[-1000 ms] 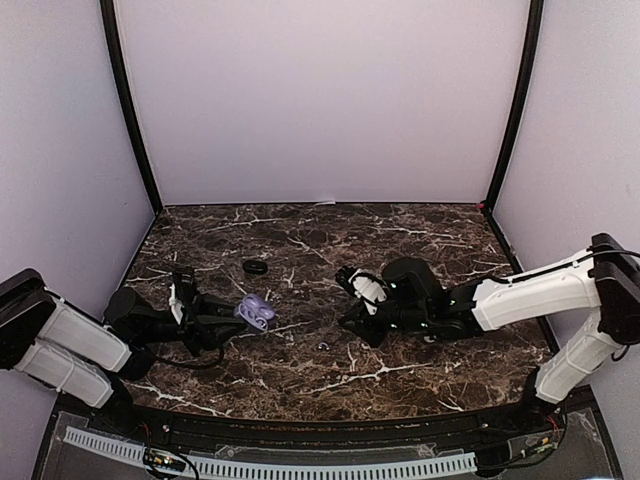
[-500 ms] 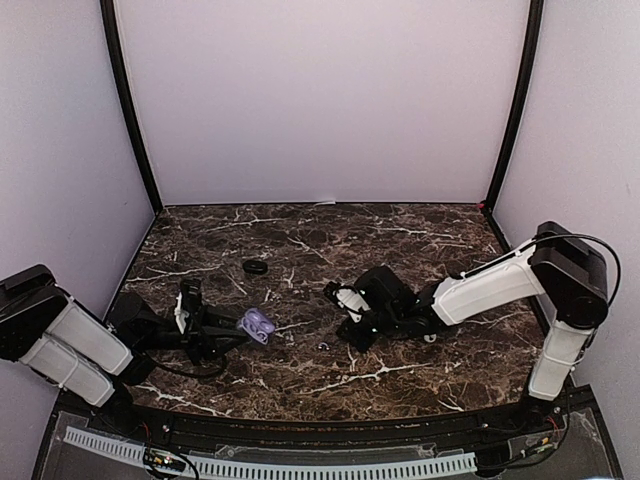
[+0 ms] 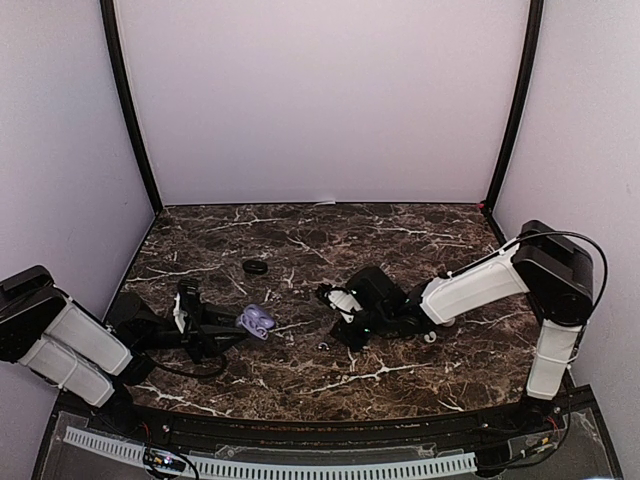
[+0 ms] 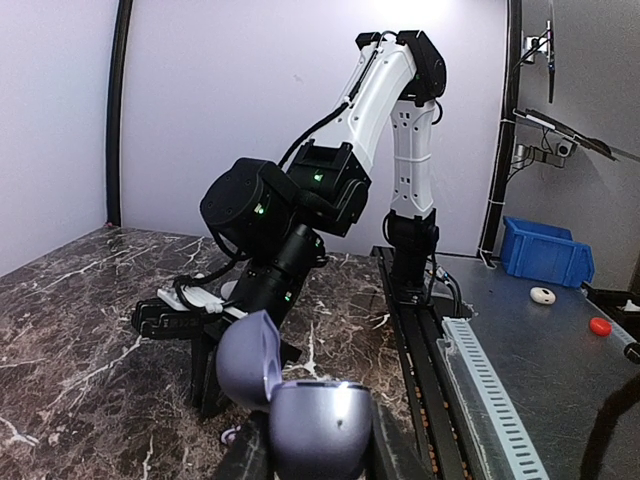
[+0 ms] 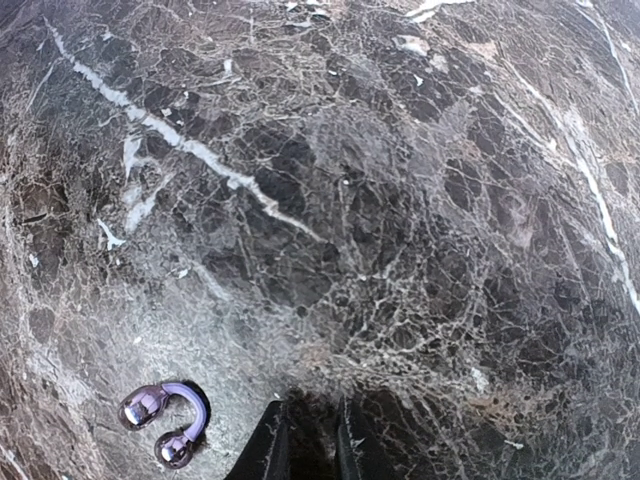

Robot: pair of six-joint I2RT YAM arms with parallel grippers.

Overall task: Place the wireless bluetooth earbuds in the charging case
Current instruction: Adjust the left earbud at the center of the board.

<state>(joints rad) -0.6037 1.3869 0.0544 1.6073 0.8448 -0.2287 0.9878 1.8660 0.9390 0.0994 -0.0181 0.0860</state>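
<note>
- The counter (image 3: 420,235), dark veined marble, carries everything, and two arms reach in over it, one from each side.
- The right arm (image 3: 480,285) stretches leftward to the middle. Its right pincer (image 5: 311,420) points down at the counter, the fingers a narrow slit apart with nothing visible between them.
- The left arm (image 3: 80,335) lies low along the near left. Its left pincer (image 4: 310,455) pinches the lower half of the one lavender charging case (image 3: 258,320). The lid is tipped open and the mouth faces right, toward the other arm (whether a bud already sits inside cannot be told).
- One small black oval object lies alone farther back on the left, well apart from both arms.
- One lavender earbud (image 5: 165,425) shows, loose on the counter between the case and the right arm. It is two shiny bulbs joined by a lavender arch.
- In the right wrist view the earbud lies just beside the fingertips, off to their left and not between them. Its two bulbs line up on a steep diagonal, and the arch bulges toward the pincer.
- The right arm is clearly the nearer one. The pick-up probably calls for a short sideways shift, then a pinch across the arch.
</note>
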